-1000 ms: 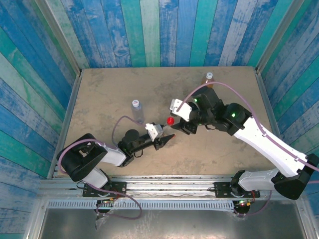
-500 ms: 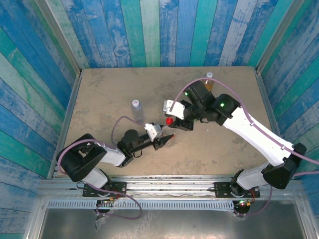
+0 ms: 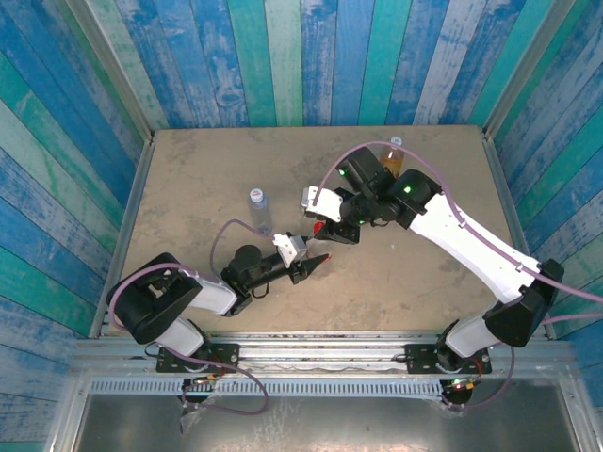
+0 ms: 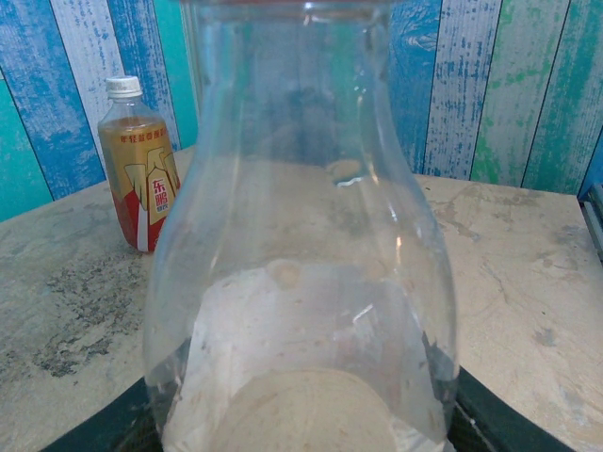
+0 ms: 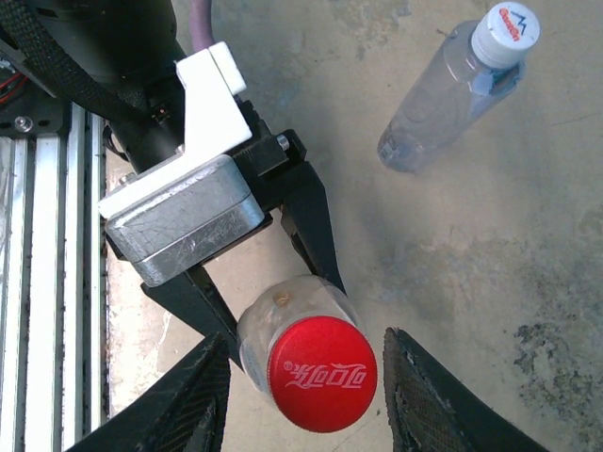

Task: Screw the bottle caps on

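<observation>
My left gripper point(image 3: 314, 264) is shut on the lower body of a clear bottle point(image 4: 301, 235), holding it upright. A bright red cap point(image 5: 320, 374) sits on this bottle's neck. My right gripper point(image 5: 316, 391) hangs over the cap, open, with one finger on each side and a gap to both. From above, the red cap point(image 3: 319, 229) lies under the right gripper point(image 3: 327, 226). The amber bottle point(image 4: 139, 179) with a white cap point(image 4: 123, 87) stands at the back right point(image 3: 393, 155). The clear bluish bottle point(image 3: 259, 209), wearing its pale cap point(image 5: 505, 30), stands left of centre.
The tan table point(image 3: 207, 169) is closed in by blue and green plank walls point(image 3: 283, 56). A metal rail point(image 3: 311, 344) runs along the near edge. The left arm's black fingers point(image 5: 311, 226) and wrist housing point(image 5: 179, 217) sit right below the right gripper.
The right arm has swung left and forward, bringing its open gripper over the red cap. The left arm and the bottle it holds have stayed put.
</observation>
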`<state>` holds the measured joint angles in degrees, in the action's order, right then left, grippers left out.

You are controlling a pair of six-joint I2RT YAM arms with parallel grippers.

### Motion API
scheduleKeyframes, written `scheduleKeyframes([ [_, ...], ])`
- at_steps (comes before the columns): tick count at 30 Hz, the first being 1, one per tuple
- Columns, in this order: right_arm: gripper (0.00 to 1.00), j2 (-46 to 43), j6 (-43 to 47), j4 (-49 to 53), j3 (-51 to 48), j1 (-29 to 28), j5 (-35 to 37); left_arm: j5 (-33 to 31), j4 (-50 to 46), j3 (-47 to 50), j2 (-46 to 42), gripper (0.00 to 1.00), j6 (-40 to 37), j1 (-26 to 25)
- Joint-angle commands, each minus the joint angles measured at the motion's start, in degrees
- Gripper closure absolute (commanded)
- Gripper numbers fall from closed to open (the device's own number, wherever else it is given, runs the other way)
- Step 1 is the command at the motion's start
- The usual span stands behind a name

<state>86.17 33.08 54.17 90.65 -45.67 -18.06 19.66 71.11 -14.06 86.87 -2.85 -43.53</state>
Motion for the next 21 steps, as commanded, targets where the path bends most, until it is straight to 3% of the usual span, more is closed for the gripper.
scheduleKeyframes([
  [1, 0.54, 0.66, -0.73, 2.02, 1.29, 0.41, -0.74, 0.00, -11.90, 2.59, 1.54, 0.46, -0.73, 0.40],
  [21, 0.66, 2.60, -2.23, 3.83, 2.60, 0.75, -1.88, 0.09, -11.79, 2.63, 1.73, 0.46, -0.66, 0.42],
])
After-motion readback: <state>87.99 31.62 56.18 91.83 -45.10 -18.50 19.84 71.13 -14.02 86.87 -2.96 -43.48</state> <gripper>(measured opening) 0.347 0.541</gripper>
